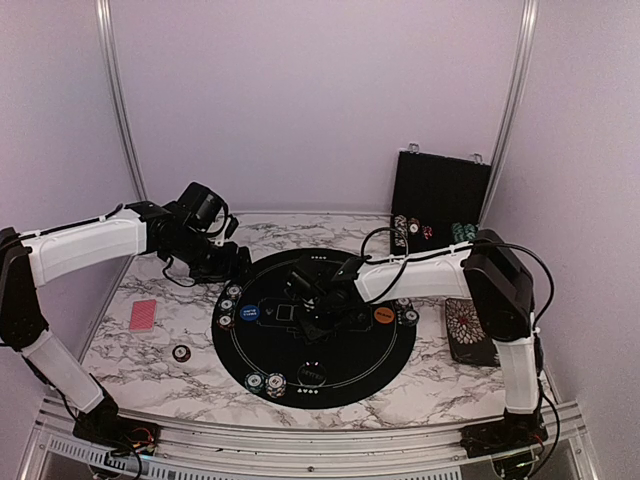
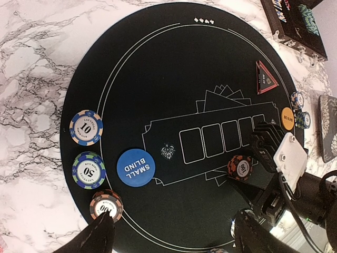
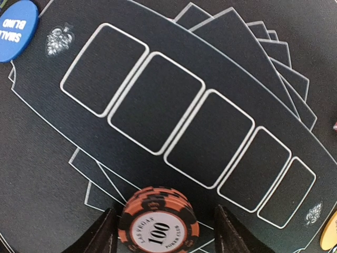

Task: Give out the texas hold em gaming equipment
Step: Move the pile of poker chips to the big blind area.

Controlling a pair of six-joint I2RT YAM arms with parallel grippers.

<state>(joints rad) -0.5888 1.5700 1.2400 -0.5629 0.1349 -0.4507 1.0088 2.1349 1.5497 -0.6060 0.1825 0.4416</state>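
Observation:
A stack of orange-and-black 100 chips [image 3: 158, 221] stands on the round black mat [image 1: 340, 385], between the fingers of my right gripper [image 3: 164, 237]. That gripper is open and straddles the stack without squeezing it. My left gripper [image 2: 174, 240] is open and empty, hovering over the mat's left edge. Below it lie a 10 chip [image 2: 86, 127], a 50 chip [image 2: 88, 169], a 100 chip [image 2: 106, 205] and the blue small-blind button [image 2: 136, 167]. An orange button [image 1: 384, 316] lies at the mat's right. A red-backed card [image 1: 143, 315] and a single chip [image 1: 181, 352] lie on the marble at left.
The open black chip case [image 1: 440, 195] stands at the back right with chips in front of it. The floral black pad [image 1: 470, 330] lies right of the mat. Two chip stacks [image 1: 265, 383] sit at the mat's near-left edge. A red triangular marker [image 2: 266, 77] lies on the mat.

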